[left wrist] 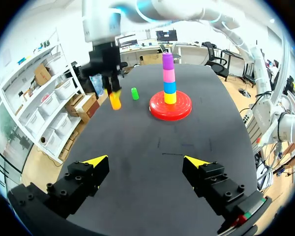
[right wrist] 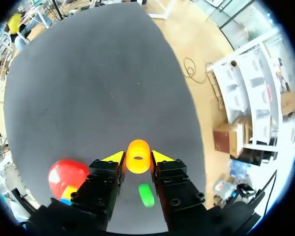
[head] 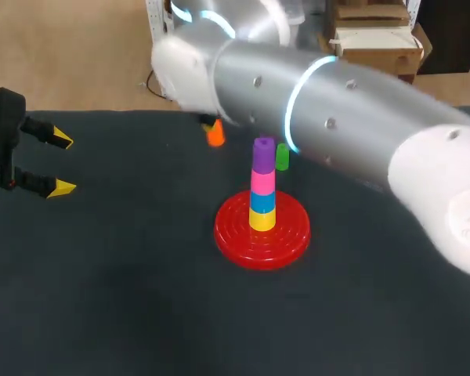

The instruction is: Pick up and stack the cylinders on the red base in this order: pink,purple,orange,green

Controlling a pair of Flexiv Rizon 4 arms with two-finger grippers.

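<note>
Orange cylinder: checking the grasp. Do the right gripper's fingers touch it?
Touching. Right wrist view: the right gripper clamps the orange cylinder from both sides.

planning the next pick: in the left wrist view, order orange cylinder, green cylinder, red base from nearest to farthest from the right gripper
1. orange cylinder: held in the right gripper.
2. green cylinder: standing close beside it.
3. red base: farthest, beyond the green cylinder.

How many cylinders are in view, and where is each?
6: yellow, blue, pink, purple stacked on the red base; orange in the right gripper; green on the table near the base. More may be hidden.
</note>
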